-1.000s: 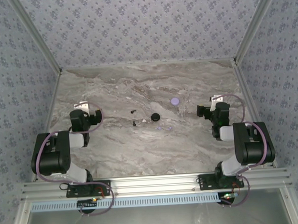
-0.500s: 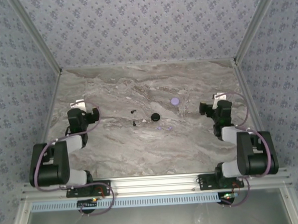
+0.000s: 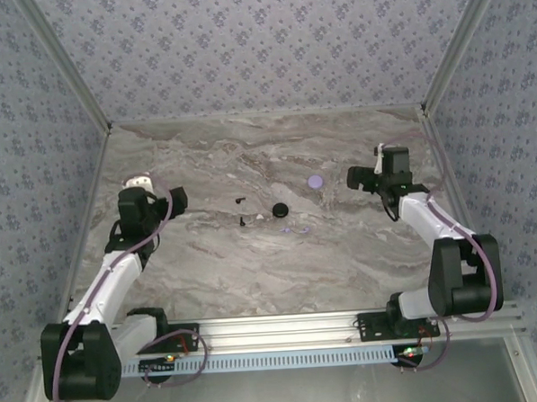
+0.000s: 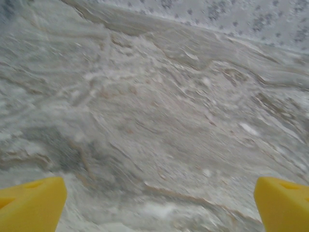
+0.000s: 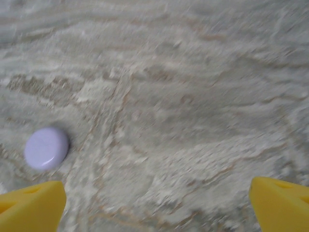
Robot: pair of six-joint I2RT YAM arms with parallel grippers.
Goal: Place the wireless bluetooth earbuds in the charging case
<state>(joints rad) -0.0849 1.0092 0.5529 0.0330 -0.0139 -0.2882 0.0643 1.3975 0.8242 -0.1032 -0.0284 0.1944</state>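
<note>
Two black earbuds (image 3: 243, 220) lie on the worktop (image 3: 218, 267) in the top view, left of a black case (image 3: 280, 208). The lilac pair (image 3: 289, 229) lies just nearer the arms, with a lilac case (image 3: 315, 181) beyond. The left hand (image 3: 177, 201) and right hand (image 3: 351, 178) flank them. In each wrist view we see yellow fingertips (image 4: 31, 203) spread wide; the right one shows the lilac case.

Left pincer (image 4: 157, 205) spread wide; right pincer (image 5: 155, 205) too.

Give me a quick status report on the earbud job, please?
Left gripper and right gripper open, holding nothing. Black buds, lilac buds loose on table near black puck. Lilac puck nearest right gripper. No obstruction seen.
</note>
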